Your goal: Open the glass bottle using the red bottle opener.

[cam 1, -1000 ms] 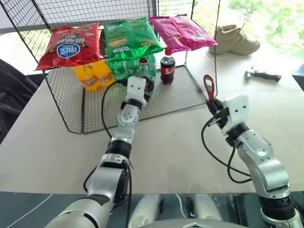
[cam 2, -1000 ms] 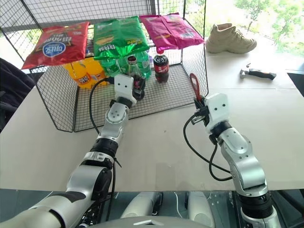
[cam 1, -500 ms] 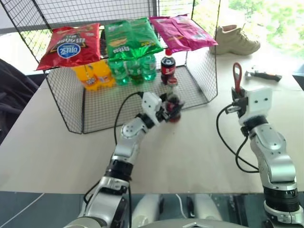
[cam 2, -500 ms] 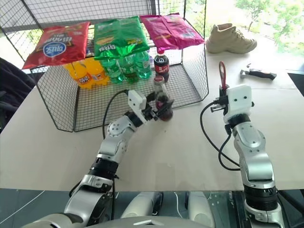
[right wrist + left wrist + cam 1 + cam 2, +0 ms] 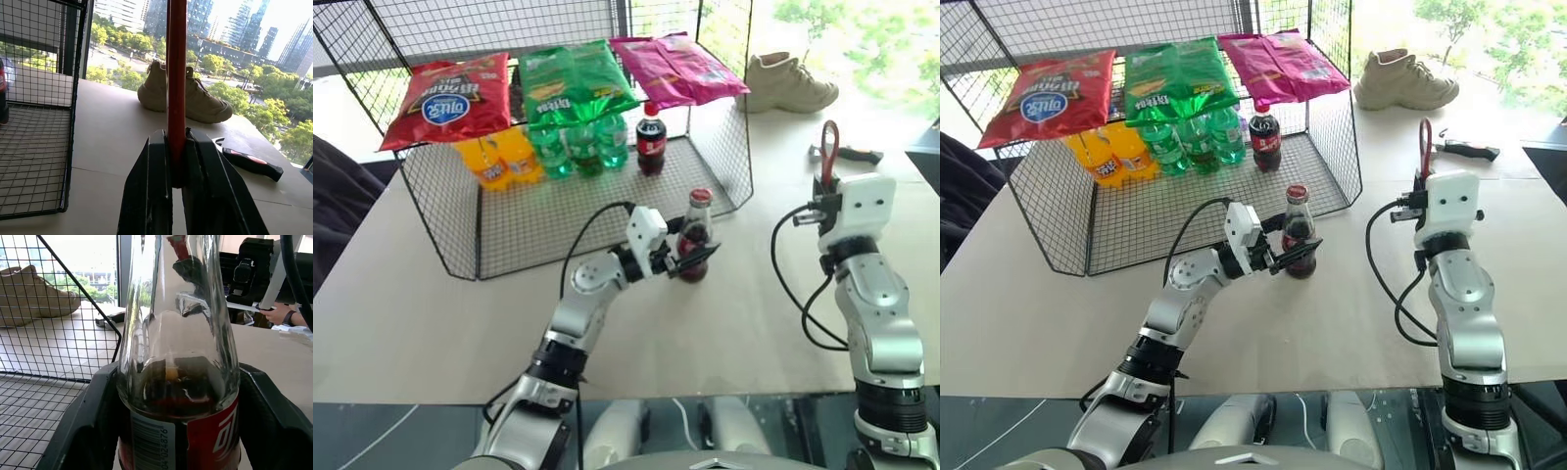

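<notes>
The glass bottle (image 5: pixel 694 238), with dark cola, a red label and a red cap, stands upright on the beige table just in front of the wire cage. My left gripper (image 5: pixel 689 258) reaches in from the left and is set around the bottle's lower body (image 5: pixel 178 396). It grips the bottle. To the right and apart from the bottle, my right gripper (image 5: pixel 824 199) is raised and shut on the handle of the red bottle opener (image 5: pixel 828 157). The red bottle opener (image 5: pixel 176 88) stands upright with its ring head on top.
The wire cage (image 5: pixel 607 211) behind the bottle holds orange and green bottles and a plastic cola bottle (image 5: pixel 651 137), with chip bags (image 5: pixel 573 83) on its top. A beige shoe (image 5: pixel 788 83) and a black-handled tool (image 5: pixel 850 154) lie at the back right.
My left gripper has brought the glass bottle out of the cage and to the right, onto the table in front of it. The right gripper has carried the opener to the right and slightly up.
</notes>
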Tool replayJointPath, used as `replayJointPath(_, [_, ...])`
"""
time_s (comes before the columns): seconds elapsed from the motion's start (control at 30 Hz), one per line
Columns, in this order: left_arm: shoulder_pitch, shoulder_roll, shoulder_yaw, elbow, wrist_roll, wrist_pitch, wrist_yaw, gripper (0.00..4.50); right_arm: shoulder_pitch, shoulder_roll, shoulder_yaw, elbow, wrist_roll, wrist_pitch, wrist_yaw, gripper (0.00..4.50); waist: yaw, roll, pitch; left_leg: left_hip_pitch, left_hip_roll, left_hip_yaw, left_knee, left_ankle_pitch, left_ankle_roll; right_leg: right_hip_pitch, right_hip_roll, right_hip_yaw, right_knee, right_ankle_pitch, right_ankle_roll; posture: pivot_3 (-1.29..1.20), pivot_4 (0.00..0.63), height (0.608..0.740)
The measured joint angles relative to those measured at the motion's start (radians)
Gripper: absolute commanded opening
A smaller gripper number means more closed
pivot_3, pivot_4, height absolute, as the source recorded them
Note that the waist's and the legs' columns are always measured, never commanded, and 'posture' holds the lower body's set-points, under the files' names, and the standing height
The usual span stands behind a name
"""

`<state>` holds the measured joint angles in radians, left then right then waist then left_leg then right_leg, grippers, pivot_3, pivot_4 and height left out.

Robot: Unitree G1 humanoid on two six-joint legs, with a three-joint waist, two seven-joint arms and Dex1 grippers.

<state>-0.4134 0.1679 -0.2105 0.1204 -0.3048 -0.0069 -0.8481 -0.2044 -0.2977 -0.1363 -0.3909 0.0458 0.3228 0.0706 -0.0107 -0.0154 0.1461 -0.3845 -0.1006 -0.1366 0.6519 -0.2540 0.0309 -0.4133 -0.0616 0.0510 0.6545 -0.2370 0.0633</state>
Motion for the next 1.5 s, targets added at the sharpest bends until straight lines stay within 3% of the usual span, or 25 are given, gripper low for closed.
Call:
replayJointPath(0.03, [0.000, 0.000, 0.000, 0.000, 0.000, -0.002, -0.003, 4.42, 0.002, 0.001, 0.000, 0.000, 0.000, 0.000, 0.000, 0.00, 0.000, 0.000, 0.000, 0.000, 0.000, 0.000, 0.000, 0.000, 0.000, 0.000, 0.000, 0.000, 0.000, 0.000, 0.000, 0.00, 0.150, 0.732])
replayJointPath(0.7, [-0.016, -0.022, 0.014, -0.052, -0.033, -0.029, -0.033, 4.42, 0.065, 0.041, 0.042, -0.025, -0.030, -0.021, 0.009, 0.00, 0.000, 0.000, 0.000, 0.001, 0.000, 0.002, 0.000, 0.000, 0.000, 0.000, 0.001, 0.002, 0.001, 0.000, 0.000, 0.00, 0.150, 0.732])
replayJointPath(1.4, [-0.056, -0.035, 0.014, 0.011, -0.031, -0.043, -0.051, 4.42, 0.080, 0.074, 0.041, -0.042, -0.046, -0.021, 0.008, 0.00, 0.000, 0.000, 0.000, 0.001, 0.000, 0.002, 0.000, 0.000, 0.000, 0.000, 0.001, 0.002, 0.001, 0.000, 0.000, 0.00, 0.150, 0.732])
replayJointPath(1.5, [-0.056, -0.038, 0.014, 0.011, -0.031, -0.045, -0.052, 3.69, 0.081, 0.074, 0.041, -0.043, -0.046, -0.021, 0.008, 0.00, 0.000, 0.000, 0.000, 0.001, 0.000, 0.002, 0.000, 0.000, 0.000, 0.000, 0.001, 0.002, 0.001, 0.000, 0.000, 0.00, 0.150, 0.732])
